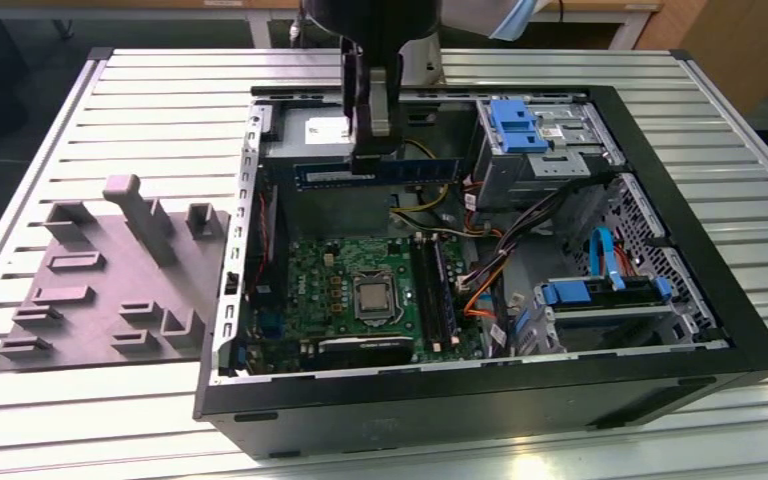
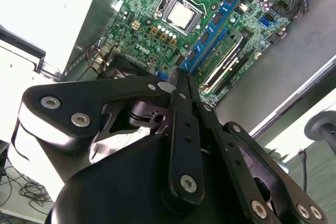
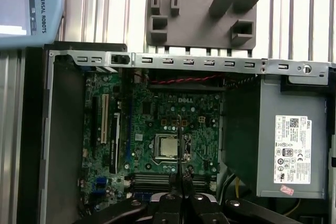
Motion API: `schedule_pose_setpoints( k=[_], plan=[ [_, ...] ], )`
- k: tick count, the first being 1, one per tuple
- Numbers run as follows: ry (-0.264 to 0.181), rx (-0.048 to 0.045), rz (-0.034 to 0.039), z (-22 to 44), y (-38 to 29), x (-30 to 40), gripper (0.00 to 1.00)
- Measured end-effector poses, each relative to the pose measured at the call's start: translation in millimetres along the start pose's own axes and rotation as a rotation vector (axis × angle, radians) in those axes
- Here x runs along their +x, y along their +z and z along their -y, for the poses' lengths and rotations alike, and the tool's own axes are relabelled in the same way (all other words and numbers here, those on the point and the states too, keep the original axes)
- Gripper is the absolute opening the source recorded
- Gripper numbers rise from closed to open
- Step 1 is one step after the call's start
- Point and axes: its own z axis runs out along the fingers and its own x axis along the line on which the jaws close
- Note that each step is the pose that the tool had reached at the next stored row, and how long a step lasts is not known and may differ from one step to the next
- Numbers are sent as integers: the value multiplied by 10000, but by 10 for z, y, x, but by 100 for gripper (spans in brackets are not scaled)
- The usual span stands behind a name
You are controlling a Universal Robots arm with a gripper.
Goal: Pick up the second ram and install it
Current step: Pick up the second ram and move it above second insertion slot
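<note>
The second ram (image 1: pixel 398 172) is a long thin stick, blue along its edge, hanging level above the rear of the open computer case (image 1: pixel 491 400). My gripper (image 1: pixel 371 152) is shut on it near the stick's middle. In the second wrist view the ram (image 2: pixel 218 22) runs out from the gripper (image 2: pixel 182 77) over the motherboard (image 2: pixel 157 3). In the first wrist view the ram (image 3: pixel 179 140) is edge-on, a thin line above the gripper (image 3: pixel 181 184), over the CPU socket (image 3: pixel 167 146). The memory slots (image 1: pixel 432 285) lie beside the CPU, lower down.
A grey fixture block (image 1: pixel 117 280) with upright posts sits on the slatted table at the exterior view's left. Inside the case are the power supply (image 3: pixel 291 145), blue drive bays (image 1: pixel 518 130) and cable bundles (image 1: pixel 491 250). One slot (image 2: pixel 226 59) seems to hold a stick.
</note>
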Motion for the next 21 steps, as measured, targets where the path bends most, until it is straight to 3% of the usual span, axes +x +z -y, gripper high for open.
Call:
schedule_pose_setpoints(
  k=[21],
  plan=[
    [1, -1, -2, 76, 98, 4, 12]
  ],
)
